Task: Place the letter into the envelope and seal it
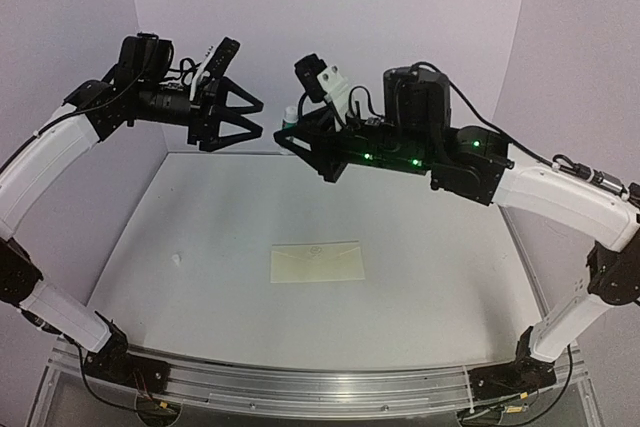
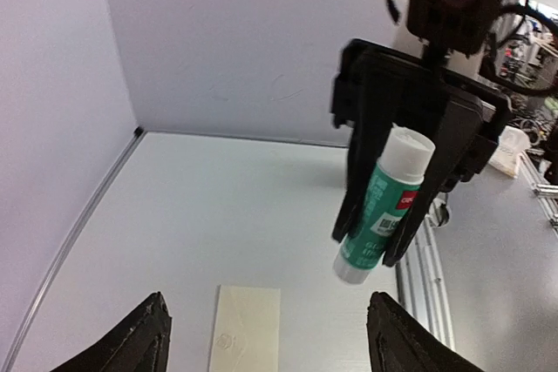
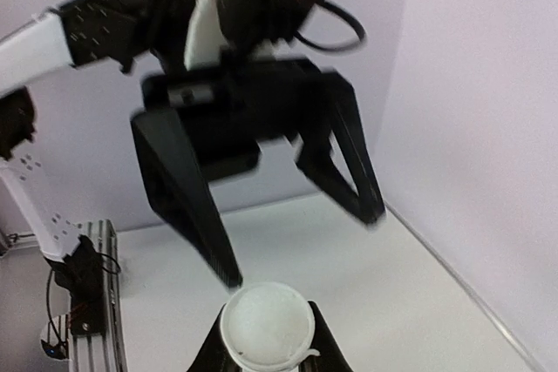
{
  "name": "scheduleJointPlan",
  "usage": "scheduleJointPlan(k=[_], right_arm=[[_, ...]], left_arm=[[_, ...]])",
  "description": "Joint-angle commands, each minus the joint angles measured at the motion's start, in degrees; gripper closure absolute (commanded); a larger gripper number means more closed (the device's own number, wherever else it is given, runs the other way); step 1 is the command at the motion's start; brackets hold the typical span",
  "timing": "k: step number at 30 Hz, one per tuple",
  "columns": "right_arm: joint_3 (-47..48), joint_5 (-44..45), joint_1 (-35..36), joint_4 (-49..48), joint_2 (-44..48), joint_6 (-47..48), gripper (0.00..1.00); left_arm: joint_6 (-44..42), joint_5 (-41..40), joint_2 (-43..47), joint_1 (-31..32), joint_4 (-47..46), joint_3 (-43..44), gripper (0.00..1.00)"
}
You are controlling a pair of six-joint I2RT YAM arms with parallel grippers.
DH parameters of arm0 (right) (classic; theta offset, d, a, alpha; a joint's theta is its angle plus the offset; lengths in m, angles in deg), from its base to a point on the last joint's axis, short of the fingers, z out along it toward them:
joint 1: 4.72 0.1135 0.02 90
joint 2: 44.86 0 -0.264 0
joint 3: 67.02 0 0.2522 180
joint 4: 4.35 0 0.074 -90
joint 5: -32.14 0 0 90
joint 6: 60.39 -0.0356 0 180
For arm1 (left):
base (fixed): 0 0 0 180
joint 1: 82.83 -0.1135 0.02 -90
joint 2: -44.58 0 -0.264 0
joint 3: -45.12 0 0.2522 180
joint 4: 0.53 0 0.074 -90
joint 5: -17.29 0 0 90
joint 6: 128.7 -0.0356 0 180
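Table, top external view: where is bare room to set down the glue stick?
Free: the wide strip of table right of the envelope, and the band between it and the back wall. Left of it lies a small white speck. Crowded in the air at the back, where the left pincer faces the right pincer holding the glue stick.

Left arm raised, elbow bent, wrist level, left gripper pointing right, jaws wide apart, holding nothing, right arm raised, forearm level, right gripper pointing left, fingers clamped on glue stick
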Motion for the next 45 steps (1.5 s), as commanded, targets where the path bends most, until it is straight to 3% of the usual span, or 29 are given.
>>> scheduleJointPlan(k=[1,7,11,17,22,29,32,37,45], right_arm=[[-4.0,12.6,0.2,2.1,0.6,-8.7,1.00],[-3.1,7.8,0.3,-7.1,-3.1,-18.4,1.00],[-3.7,5.9,0.4,-16.9,-6.1,-25.8,1.00],[-1.0,4.2,0.9,-21.0,-10.3,-28.4,1.00],[-0.6,5.0,0.9,-20.9,-10.3,-27.9,1.00],[-8.2,14.6,0.9,-14.2,-3.7,-26.0,1.00],[-11.9,17.8,0.9,-10.8,-0.9,-24.3,1.00],[-17.6,15.2,0.9,-6.8,0.0,-18.8,1.00],[-17.5,13.2,0.9,4.9,-5.9,-12.8,1.00]], left_arm=[[-3.6,-2.1,1.7,-4.0,4.6,-4.1,0.21],[-9.6,7.4,6.8,-3.8,-1.1,-14.8,0.26],[-6.9,6.9,8.2,-3.1,-6.3,-18.2,0.26],[-2.1,6.8,9.3,-2.9,-11.7,-18.9,0.27],[0.7,-3.2,8.4,-5.2,-9.5,-20.1,0.24],[-19.9,-13.4,1.1,-17.9,10.4,-21.2,0.23],[-28.2,-20.2,0.5,-23.6,14.0,-24.9,0.22],[-38.9,-33.2,-1.1,-25.9,16.8,-32.6,0.24],[-33.7,-43.9,-8.5,-25.9,14.8,-34.3,0.28]])
